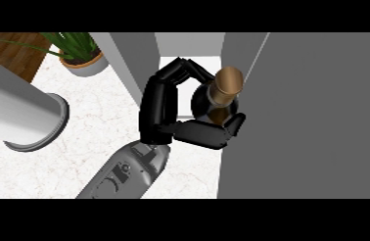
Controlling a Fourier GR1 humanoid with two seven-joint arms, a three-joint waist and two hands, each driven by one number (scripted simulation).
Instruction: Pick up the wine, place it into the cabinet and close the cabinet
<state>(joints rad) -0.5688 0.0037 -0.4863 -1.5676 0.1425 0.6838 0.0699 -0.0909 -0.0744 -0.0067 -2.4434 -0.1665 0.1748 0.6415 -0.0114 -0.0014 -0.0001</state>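
Observation:
The wine bottle (228, 82), dark with a brown-gold neck, stands upright at the middle of the head view. My left hand (201, 133) is shut on it: the fingers (160, 95) arch round its far side and the thumb presses its near side. The bottle is at the mouth of the grey cabinet, between a narrow grey wall (136, 59) on the left and a wide grey panel (303, 117), seemingly the open door, on the right. The hand hides the bottle's lower body. My right hand shows nowhere.
A potted green plant (78, 53) stands at the back left on the white marble counter (80, 152). A large pale cylinder (27, 118) lies at the left edge. A wooden surface (16, 51) fills the top left corner.

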